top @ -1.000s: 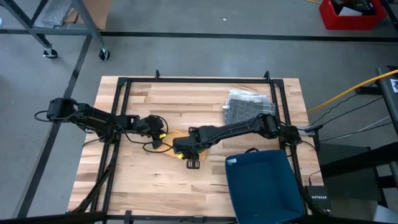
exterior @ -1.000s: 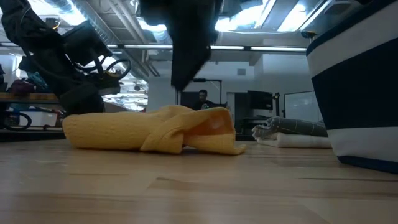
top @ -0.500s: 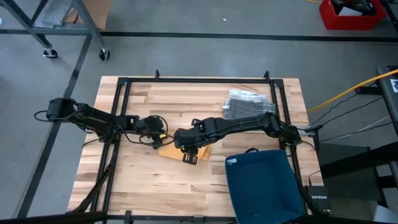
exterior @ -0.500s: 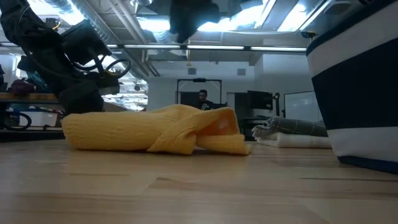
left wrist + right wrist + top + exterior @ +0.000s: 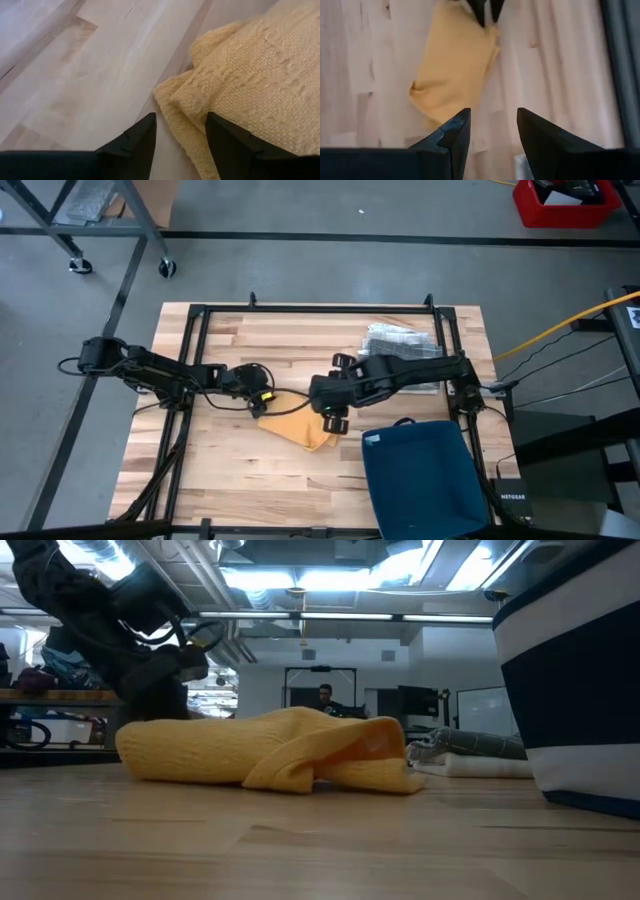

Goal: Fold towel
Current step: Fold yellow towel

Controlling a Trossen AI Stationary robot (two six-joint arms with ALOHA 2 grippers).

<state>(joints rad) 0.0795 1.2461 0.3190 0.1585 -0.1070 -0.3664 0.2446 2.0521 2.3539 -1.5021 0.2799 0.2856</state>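
The yellow towel (image 5: 296,426) lay bunched in a rough wedge on the wooden surface (image 5: 250,350), a little toward six o'clock of the surface's middle in the high view; seen level from the low view, the towel (image 5: 270,748) sat as a low rumpled mound with a fold hanging open at its three o'clock end.

The left tool (image 5: 262,402) was at the towel's ten o'clock corner, its arm reaching in from nine o'clock; in the left wrist view its two dark fingers (image 5: 136,144) stood apart with bare wood and the towel's knitted edge (image 5: 250,90) between and beyond them, holding nothing.

The right tool (image 5: 333,418) hung above the surface just at three o'clock of the towel, its arm running in from three o'clock; in the right wrist view its fingers (image 5: 454,134) were spread with a clear gap, gripping nothing, and the towel (image 5: 454,60) showed well ahead of them on the wood.

A blue bin (image 5: 425,475) stood at the surface's five o'clock corner; a grey folded cloth (image 5: 395,345) lay toward one o'clock, well apart from the towel.
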